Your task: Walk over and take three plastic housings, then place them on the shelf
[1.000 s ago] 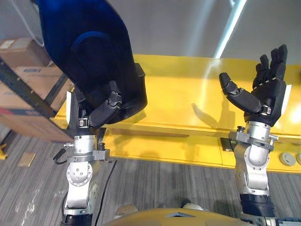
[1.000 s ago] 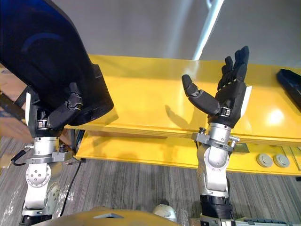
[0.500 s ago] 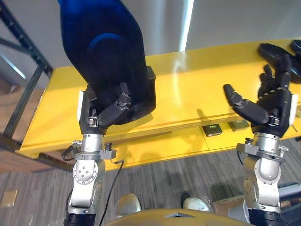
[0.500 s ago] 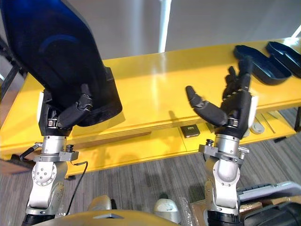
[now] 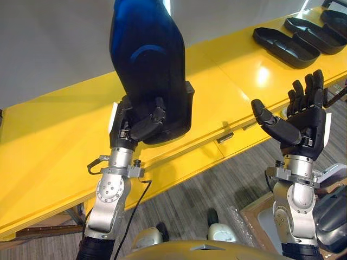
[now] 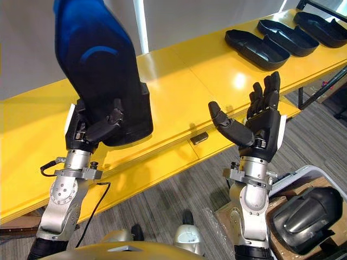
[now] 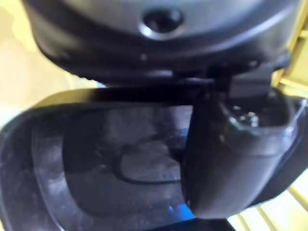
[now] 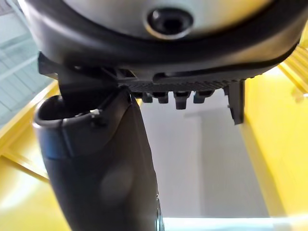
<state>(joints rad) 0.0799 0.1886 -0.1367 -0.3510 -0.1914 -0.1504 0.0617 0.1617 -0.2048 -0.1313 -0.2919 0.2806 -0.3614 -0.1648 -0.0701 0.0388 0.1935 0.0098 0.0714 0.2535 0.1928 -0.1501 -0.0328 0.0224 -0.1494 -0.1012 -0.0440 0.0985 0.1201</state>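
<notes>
Yellow table (image 5: 54, 135); left robot hand (image 5: 138, 122) clasps upright housing (image 5: 146, 59); right robot hand (image 5: 303, 122) spread, empty.

i see my left hand (image 5: 140, 123) curled round the lower end of a dark plastic housing (image 5: 147, 59), held upright above the yellow table (image 5: 49, 146). my right hand (image 5: 303, 125) is raised empty, fingers straight, at the table's near edge. more black housings (image 5: 286, 46) lie towards its far right corner.
</notes>
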